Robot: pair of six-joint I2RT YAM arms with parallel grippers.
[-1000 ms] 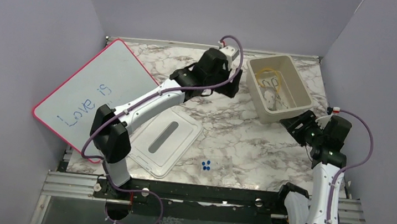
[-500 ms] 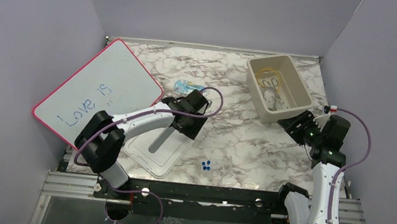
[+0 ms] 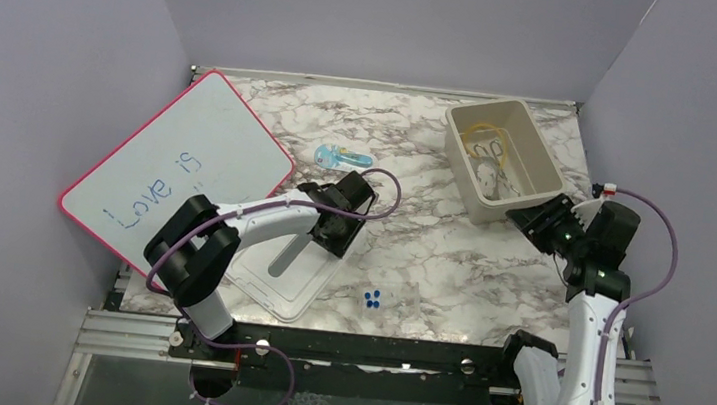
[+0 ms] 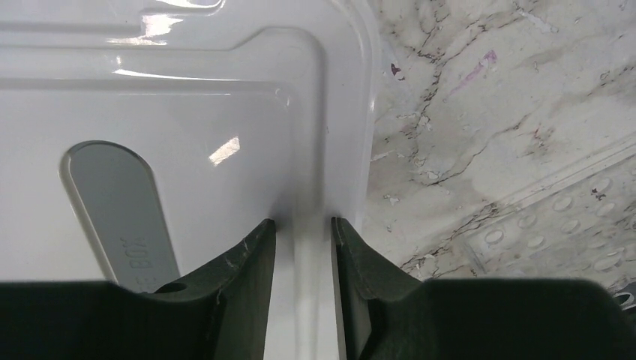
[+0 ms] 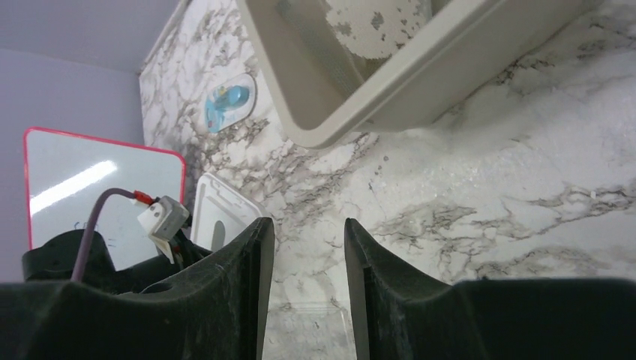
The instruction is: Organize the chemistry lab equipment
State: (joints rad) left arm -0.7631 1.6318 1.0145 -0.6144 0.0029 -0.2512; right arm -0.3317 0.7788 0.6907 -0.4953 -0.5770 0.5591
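The chemistry lab equipment that shows is amber tubing (image 3: pixel 487 136) and small clear and metal pieces lying inside a beige bin (image 3: pixel 459 168), whose wall also fills the top of the right wrist view (image 5: pixel 420 82). A small blue-and-clear packet (image 3: pixel 337 155) (image 5: pixel 229 101) lies on the marble behind the left arm. My left gripper (image 3: pixel 331 230) (image 4: pixel 304 225) is down on the right edge of a white plastic lid (image 3: pixel 265 283) (image 4: pixel 187 112), its jaws narrow and straddling the lid's raised rim. My right gripper (image 3: pixel 526 220) (image 5: pixel 309 225) hovers open and empty by the bin's near corner.
A pink-framed whiteboard (image 3: pixel 176 173) with writing leans over the table's left edge. A few tiny blue beads (image 3: pixel 371 298) sit near the front edge. Grey walls close in on the left, the back and the right.
My left arm pulled back from beside the bin to the lid, uncovering the blue packet, and its jaws narrowed. My right gripper rose slightly toward the bin's corner and narrowed too.
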